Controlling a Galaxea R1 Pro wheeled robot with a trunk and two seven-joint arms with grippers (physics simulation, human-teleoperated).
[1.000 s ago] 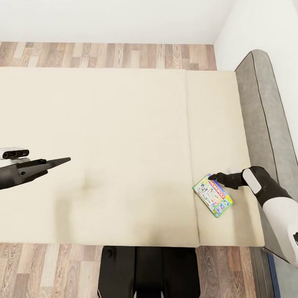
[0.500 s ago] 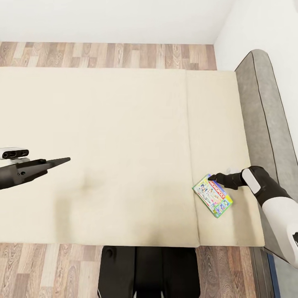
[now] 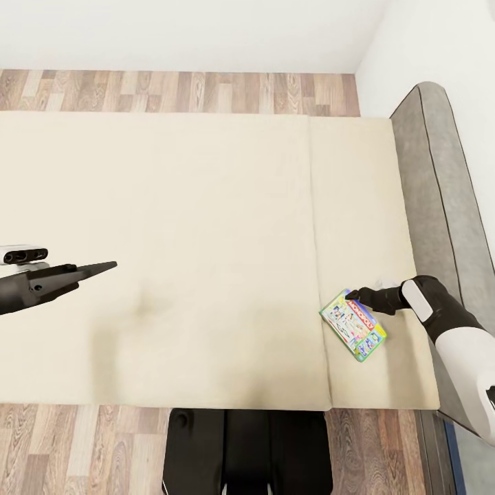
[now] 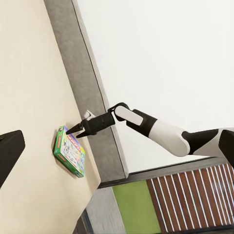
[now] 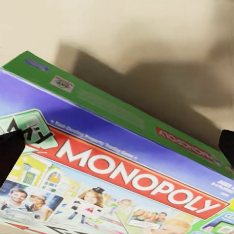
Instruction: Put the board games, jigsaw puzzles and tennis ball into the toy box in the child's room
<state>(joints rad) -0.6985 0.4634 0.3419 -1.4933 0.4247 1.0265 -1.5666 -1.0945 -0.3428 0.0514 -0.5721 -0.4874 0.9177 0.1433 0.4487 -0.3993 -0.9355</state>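
Monopoly board game (image 3: pixel 353 324) lies flat on the bed (image 3: pixel 172 240), at about 4 o'clock in head view. Right gripper (image 3: pixel 352 295) is at the box's 12 o'clock edge, fingers apart either side; contact cannot be made out. Left gripper (image 3: pixel 103 267) is over bare mattress at 9 o'clock, fingers wide apart.

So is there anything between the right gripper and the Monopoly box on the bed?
Nothing visible. The right gripper is already at the upper edge of the Monopoly box, which lies alone on bare bed.
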